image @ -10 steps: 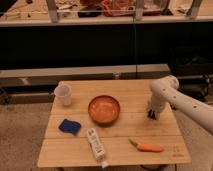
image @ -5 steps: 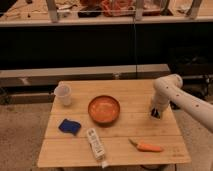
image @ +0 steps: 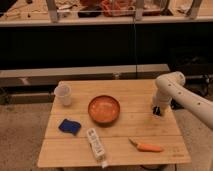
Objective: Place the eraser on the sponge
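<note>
The dark-blue sponge (image: pixel 69 126) lies flat on the front left of the wooden table (image: pixel 125 150). My white arm reaches in from the right. Its gripper (image: pixel 157 111) points down and hovers above the tabletop near the right edge, far from the sponge. The eraser is hidden: I cannot make it out from the dark tip of the gripper, so I cannot tell whether anything is held.
An orange bowl (image: pixel 104 109) sits mid-table between the gripper and the sponge. A white cup (image: pixel 63 94) stands at the back left. A white printed tube-like box (image: pixel 95 145) lies near the front edge, and a carrot (image: pixel 145 147) lies front right. A dark shelf unit stands behind the table.
The arm and gripper have shifted slightly to the right at the table's right side. The objects on the table have not moved.
</note>
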